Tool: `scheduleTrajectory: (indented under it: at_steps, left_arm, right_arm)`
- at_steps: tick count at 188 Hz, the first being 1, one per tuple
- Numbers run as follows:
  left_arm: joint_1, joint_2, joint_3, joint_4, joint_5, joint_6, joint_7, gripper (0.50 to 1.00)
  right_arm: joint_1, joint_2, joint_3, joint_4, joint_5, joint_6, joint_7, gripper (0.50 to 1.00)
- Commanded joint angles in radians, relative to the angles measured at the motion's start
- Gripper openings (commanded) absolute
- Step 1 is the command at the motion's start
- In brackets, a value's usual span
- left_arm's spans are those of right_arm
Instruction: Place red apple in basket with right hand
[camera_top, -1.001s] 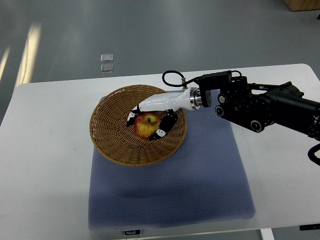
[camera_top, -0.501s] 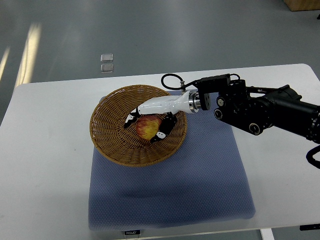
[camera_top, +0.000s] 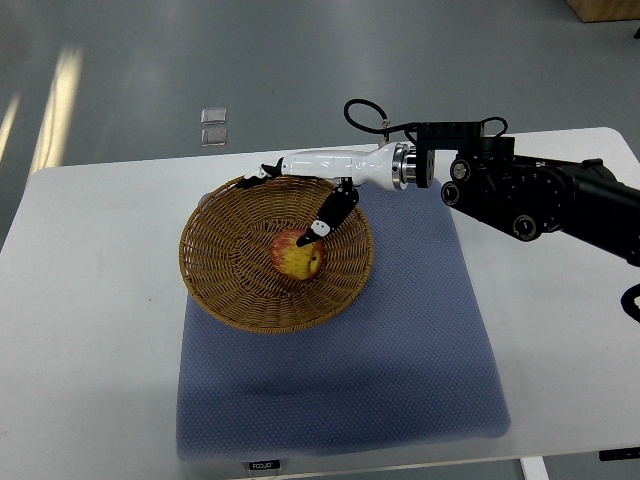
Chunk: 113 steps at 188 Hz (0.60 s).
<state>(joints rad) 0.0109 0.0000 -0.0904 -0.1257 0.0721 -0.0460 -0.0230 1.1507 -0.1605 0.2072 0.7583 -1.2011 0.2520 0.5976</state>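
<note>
A red and yellow apple (camera_top: 298, 253) lies in the middle of the round wicker basket (camera_top: 225, 270). My right hand (camera_top: 295, 195) hovers over the basket's far side, above and behind the apple. Its white fingers are spread and hold nothing; one black-tipped finger (camera_top: 325, 218) points down toward the apple without gripping it. The black right arm (camera_top: 540, 190) comes in from the right edge. The left arm is not visible.
The basket stands on the far left corner of a blue-grey cloth mat (camera_top: 380, 360), which covers the middle of the white table (camera_top: 90, 330). A black cable (camera_top: 365, 115) loops above the wrist. Grey floor lies beyond the table's far edge.
My right hand has let go of the apple, opened and lifted up and back toward the basket's far rim. The apple now rests alone in the basket.
</note>
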Motion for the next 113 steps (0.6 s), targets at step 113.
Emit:
scheduleTrajectory:
  at_steps: [113]
  left_arm:
    - [0.001, 0.0, 0.001, 0.0, 0.0, 0.0, 0.0, 1.0]
  right_arm:
    - [-0.298, 0.11, 0.36, -0.074, 0.662, -0.129, -0.004, 0.913]
